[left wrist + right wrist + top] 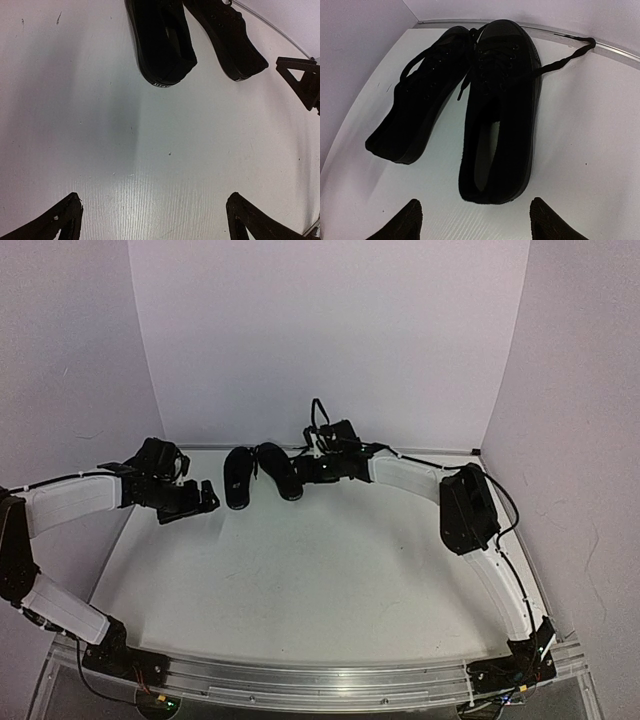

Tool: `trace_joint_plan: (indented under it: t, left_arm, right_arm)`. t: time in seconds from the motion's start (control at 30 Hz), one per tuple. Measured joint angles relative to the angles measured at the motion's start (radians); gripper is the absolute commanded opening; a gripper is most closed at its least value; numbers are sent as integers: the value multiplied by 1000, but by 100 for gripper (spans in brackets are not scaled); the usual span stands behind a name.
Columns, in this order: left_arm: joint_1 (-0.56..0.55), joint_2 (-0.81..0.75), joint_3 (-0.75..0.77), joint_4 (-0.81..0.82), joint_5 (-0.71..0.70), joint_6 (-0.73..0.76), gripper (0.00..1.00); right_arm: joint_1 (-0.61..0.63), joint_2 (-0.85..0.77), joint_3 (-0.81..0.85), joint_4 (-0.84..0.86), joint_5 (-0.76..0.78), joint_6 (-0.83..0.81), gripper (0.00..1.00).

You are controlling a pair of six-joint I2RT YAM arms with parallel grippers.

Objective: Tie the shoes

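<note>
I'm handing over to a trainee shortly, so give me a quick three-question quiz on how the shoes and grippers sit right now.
1. Fill in: the left gripper and the right gripper both stand ___.
2. True or false: the left gripper is holding a lace.
3. The loose lace of the shoes trails toward: A) the far edge of the table; B) the right gripper; C) under a sole.
Key: 1 open; 2 false; 3 A.

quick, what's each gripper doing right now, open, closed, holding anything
Left gripper: open, holding nothing.
Right gripper: open, holding nothing, the shoes just ahead of it.
</note>
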Motion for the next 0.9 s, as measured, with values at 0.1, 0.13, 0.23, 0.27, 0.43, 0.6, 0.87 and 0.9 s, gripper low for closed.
trace_joint_plan:
  t: [0.1,0.13,0.23,0.27,0.43,0.6,0.87,0.9]
  left_arm:
    - [0,-11,-5,3,1,-8,100]
    - [0,-16,-8,5,1,-9,100]
    - [0,-26,-15,6,1,-9,100]
    - [0,-26,-16,7,1,-10,100]
    - [0,-26,-19,6,5,-17,100]
    - [0,-27,-32,11,6,-20,100]
    - [0,-27,-34,14,10,-26,100]
    - [0,-27,-34,14,14,-25,100]
  right_arm:
    - [3,55,57,-8,17,2,63]
    - [3,68,67,-10,23,2,60]
    - [3,108,101,-20,32,2,47]
    - [3,118,110,-20,32,3,41]
    - [7,149,154,-17,34,-12,11]
    - [9,150,157,-17,47,-21,0]
    - [13,-31,-151,60,64,-16,0]
    - [16,-80,-220,65,72,-7,0]
